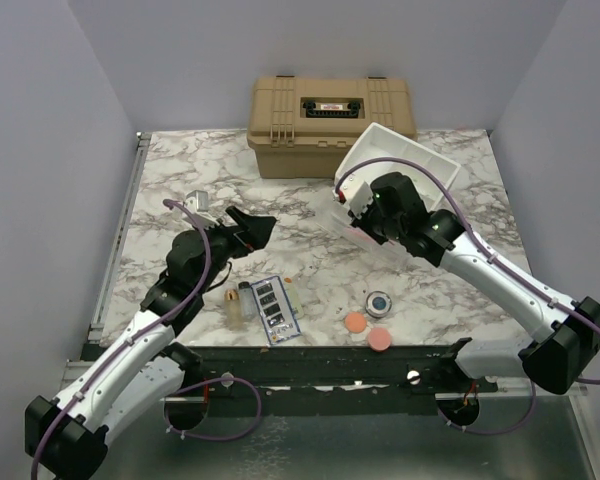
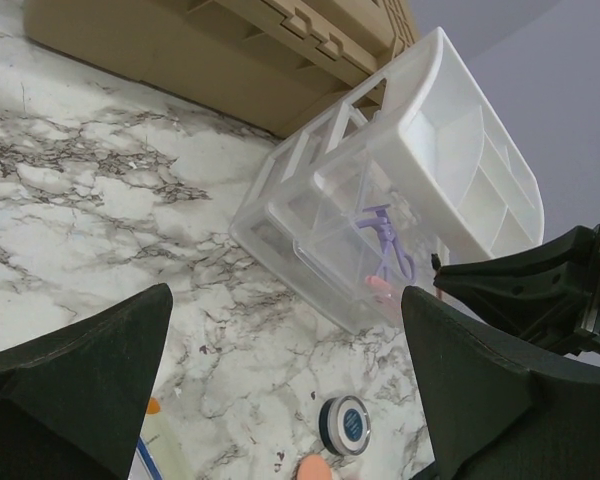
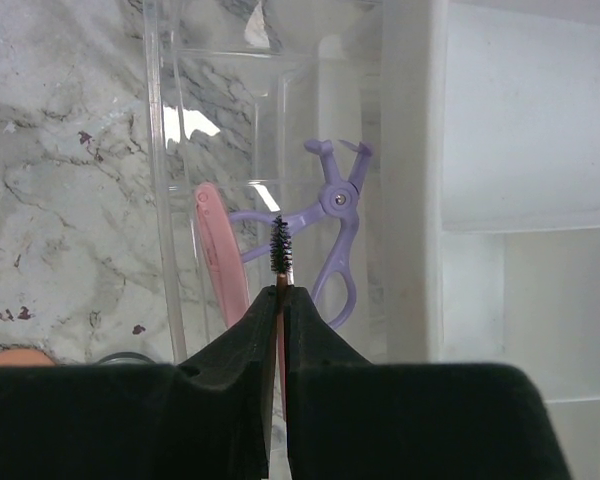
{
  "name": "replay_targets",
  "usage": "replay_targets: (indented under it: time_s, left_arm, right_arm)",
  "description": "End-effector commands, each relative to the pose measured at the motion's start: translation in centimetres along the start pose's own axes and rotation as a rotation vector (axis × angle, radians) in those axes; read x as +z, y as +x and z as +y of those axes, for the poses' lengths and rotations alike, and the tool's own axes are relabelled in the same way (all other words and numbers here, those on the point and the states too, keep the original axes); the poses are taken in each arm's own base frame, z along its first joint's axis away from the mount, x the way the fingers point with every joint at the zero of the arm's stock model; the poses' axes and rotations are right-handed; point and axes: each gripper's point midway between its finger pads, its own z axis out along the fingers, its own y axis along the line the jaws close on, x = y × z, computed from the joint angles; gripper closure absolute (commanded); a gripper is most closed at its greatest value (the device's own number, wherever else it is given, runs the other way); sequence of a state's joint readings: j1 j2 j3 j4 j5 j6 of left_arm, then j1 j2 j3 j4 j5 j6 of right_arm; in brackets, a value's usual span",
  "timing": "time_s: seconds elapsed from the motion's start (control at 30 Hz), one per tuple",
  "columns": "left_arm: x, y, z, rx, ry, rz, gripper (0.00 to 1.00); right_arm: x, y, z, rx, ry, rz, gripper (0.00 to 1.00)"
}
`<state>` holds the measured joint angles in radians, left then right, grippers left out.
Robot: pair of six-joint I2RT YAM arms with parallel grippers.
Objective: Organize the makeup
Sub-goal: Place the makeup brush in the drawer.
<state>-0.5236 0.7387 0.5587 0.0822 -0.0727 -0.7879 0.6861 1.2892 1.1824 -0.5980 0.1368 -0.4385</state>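
While the wand hangs at the organizer: I judge I am mid-placement, adding one more piece to the makeup already stowed.
Right gripper (image 3: 282, 292): clenched on a thin wand (image 3: 278, 245), its black bristle head poking out past my fingertips.
Wand's place: in front of the clear compartment of the white organizer (image 3: 500, 130), lined up between the pink tube (image 3: 218, 255) and the purple curler (image 3: 335, 225). I cannot tell whether it has passed the rim.
Already stowed: the pink tube and purple curler, both inside that clear compartment, side by side.
Left gripper (image 1: 258, 228): released, jaws spread wide, holding nothing, hovering above the marble table (image 1: 180, 180) and pointing toward the organizer.
Left to sort: the flat dark palette (image 1: 276, 308) with two clear bottles (image 1: 242, 300) just beside it, the dark round jar (image 1: 379, 302), and the orange disc (image 1: 355, 322) and pink disc (image 1: 380, 339) near the front edge.
Tan case (image 1: 330, 125): lid down, just behind the organizer, not part of my job.
Next move, right: I should ease the wand into the compartment without snagging the curler's loops, then let go once it is well inside.
Next move, left: I should drop onto the nearest loose piece. The bottles are small and clear, so my jaws must close squarely or they may tip.
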Motion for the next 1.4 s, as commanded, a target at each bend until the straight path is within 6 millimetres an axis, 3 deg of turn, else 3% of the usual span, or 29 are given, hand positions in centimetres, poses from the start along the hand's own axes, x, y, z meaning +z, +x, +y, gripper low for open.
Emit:
replay_targets:
  time_s: [0.0, 0.13, 0.27, 0.47, 0.6, 0.73, 0.83, 0.93, 1.03, 1.17, 1.37]
  left_arm:
    - [0.3, 0.3, -0.4, 0.005, 0.026, 0.021, 0.01]
    - [0.4, 0.5, -0.4, 0.007, 0.027, 0.030, 0.01]
    - [0.6, 0.9, -0.4, 0.004, 0.031, 0.044, 0.01]
    - [1.1, 1.6, -0.9, -0.004, 0.069, 0.072, 0.01]
    - [1.5, 2.2, -1.2, -0.028, 0.093, 0.093, 0.01]
    - [1.5, 3.5, -3.4, -0.024, 0.238, 0.150, 0.17]
    - [1.8, 4.3, -4.1, -0.021, 0.280, 0.199, 0.10]
    - [2.1, 4.9, -4.8, -0.016, 0.323, 0.233, 0.08]
    - [2.5, 5.6, -5.5, -0.019, 0.364, 0.279, 0.08]
    - [3.0, 7.4, -6.5, 0.003, 0.413, 0.357, 0.08]
    - [3.3, 10.6, -7.7, 0.044, 0.435, 0.420, 0.08]
  right_arm:
    - [0.2, 1.1, 0.0, -0.006, 0.006, 0.038, 0.89]
    - [0.0, 1.0, -0.2, -0.006, 0.022, 0.028, 0.80]
    - [-0.5, 0.4, -0.5, -0.004, 0.026, 0.000, 0.79]
    - [-2.7, -3.2, -1.7, 0.049, 0.057, -0.155, 0.78]
    - [-5.6, -5.8, -4.0, 0.134, 0.169, -0.311, 0.60]
    - [-8.9, -6.6, -7.3, 0.268, 0.362, -0.448, 0.44]
    - [-10.9, -5.4, -10.6, 0.426, 0.579, -0.485, 0.24]
    - [-10.1, -3.0, -12.3, 0.525, 0.702, -0.337, 0.16]
    - [-9.4, -0.9, -14.3, 0.692, 0.732, -0.216, 0.15]
    - [-8.8, 1.5, -17.1, 0.925, 0.658, -0.205, 0.17]
    - [-9.2, 2.3, -20.4, 1.010, 0.566, -0.236, 0.15]
